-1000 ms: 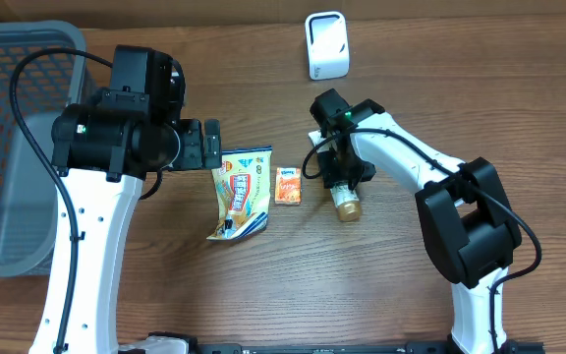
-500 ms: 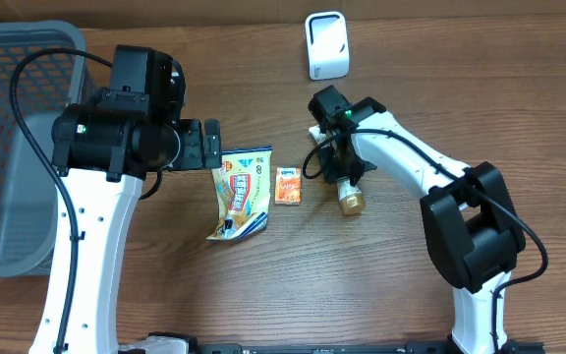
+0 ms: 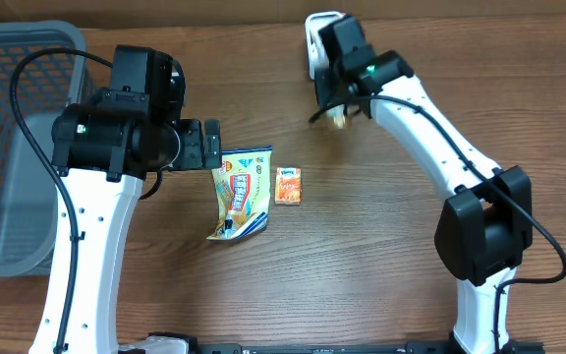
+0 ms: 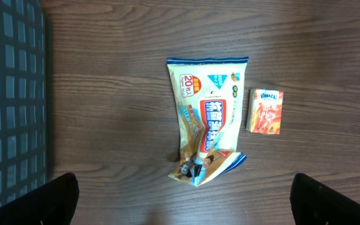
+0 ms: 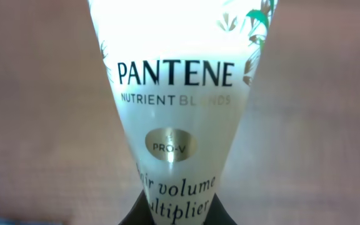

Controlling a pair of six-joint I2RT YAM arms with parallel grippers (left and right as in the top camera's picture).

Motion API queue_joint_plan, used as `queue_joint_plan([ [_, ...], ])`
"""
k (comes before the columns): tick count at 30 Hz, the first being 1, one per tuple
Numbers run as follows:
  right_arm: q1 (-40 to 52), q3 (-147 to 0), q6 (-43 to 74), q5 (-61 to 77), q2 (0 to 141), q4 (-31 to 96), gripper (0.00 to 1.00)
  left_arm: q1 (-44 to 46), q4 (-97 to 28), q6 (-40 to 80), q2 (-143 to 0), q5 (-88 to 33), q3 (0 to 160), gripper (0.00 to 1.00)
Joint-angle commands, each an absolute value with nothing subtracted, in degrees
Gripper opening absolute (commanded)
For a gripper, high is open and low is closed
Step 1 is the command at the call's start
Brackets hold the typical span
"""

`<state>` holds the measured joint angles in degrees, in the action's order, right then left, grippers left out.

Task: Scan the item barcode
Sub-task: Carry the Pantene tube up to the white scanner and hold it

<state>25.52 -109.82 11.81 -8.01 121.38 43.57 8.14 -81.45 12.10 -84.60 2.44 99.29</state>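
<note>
My right gripper (image 5: 177,215) is shut on a white Pantene tube (image 5: 177,94), whose printed front fills the right wrist view; its barcode is hidden. From overhead, the right gripper (image 3: 339,96) holds the tube off the table, its gold cap (image 3: 340,120) hanging just in front of the white scanner (image 3: 313,37) at the far edge. The arm hides part of the scanner. My left gripper (image 4: 186,209) hangs open above the table, just short of a crumpled wipes packet (image 4: 208,125), with nothing between its fingers.
A small orange box (image 3: 288,185) lies right of the wipes packet (image 3: 242,192) in mid-table. A grey mesh basket (image 3: 8,147) stands at the left edge and shows at the left of the left wrist view (image 4: 11,94).
The right gripper shut on the tube beside the orange box, then lifted it away to the far side in front of the scanner. The left arm has not moved.
</note>
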Motion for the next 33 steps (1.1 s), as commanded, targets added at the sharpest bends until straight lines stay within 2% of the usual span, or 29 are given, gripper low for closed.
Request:
queue_joint_plan([
  [1, 25.32, -111.72, 11.92, -7.40, 120.95, 37.52, 0.04, 7.90, -81.38, 12.86, -85.03, 3.03, 100.33, 1.00],
  [6, 25.32, -111.72, 13.72, -4.60, 123.52, 27.11, 0.04, 7.90, -81.38, 12.88, -85.03, 3.03, 100.33, 1.00],
  [13, 24.05, -111.72, 19.73, -4.19, 124.49, 21.41, 0.04, 7.90, -81.41, 12.88, -85.03, 3.01, 100.33, 1.00],
  [18, 22.72, -111.72, 24.62, -3.18, 126.37, 18.76, 0.04, 7.90, -81.38, 12.86, -85.03, 3.01, 100.33, 1.00],
  [33, 19.03, -111.72, 40.21, 14.28, 129.95, 17.87, 0.04, 7.90, -81.38, 12.86, -85.03, 3.03, 100.33, 1.00],
])
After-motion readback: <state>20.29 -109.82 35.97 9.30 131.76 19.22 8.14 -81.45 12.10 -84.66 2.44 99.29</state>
